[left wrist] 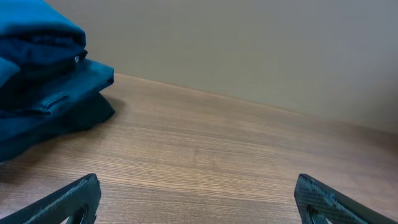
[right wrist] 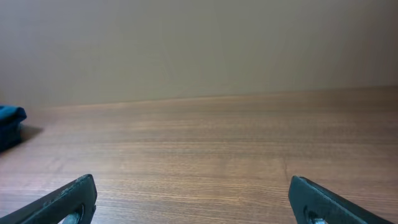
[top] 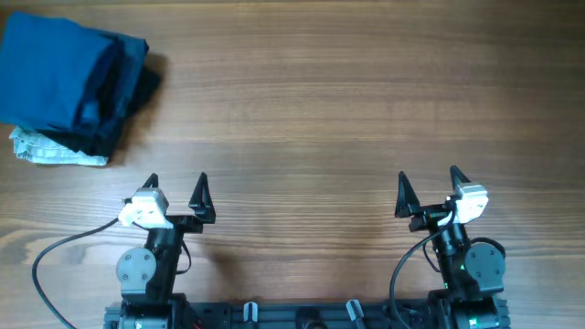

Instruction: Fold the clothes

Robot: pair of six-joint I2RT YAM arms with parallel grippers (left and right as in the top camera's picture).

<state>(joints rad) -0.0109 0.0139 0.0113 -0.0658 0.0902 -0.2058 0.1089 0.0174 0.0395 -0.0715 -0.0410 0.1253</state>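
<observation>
The mid-blue T-shirt [top: 50,68] lies folded on top of a stack of garments at the table's far left corner. It also shows at the upper left of the left wrist view [left wrist: 31,37]. A sliver of the blue fabric shows at the left edge of the right wrist view [right wrist: 9,115]. My left gripper [top: 175,187] is open and empty near the front edge, right of and nearer than the stack. My right gripper [top: 428,185] is open and empty near the front right. Both wrist views show bare wood between the fingers [left wrist: 196,199] [right wrist: 193,196].
Darker navy and black folded garments [top: 114,100] lie under the blue shirt, also in the left wrist view [left wrist: 56,109]. A small whitish-grey patterned cloth [top: 55,151] pokes out beneath the stack. The wooden table [top: 347,110] spans the view. A plain wall stands behind it.
</observation>
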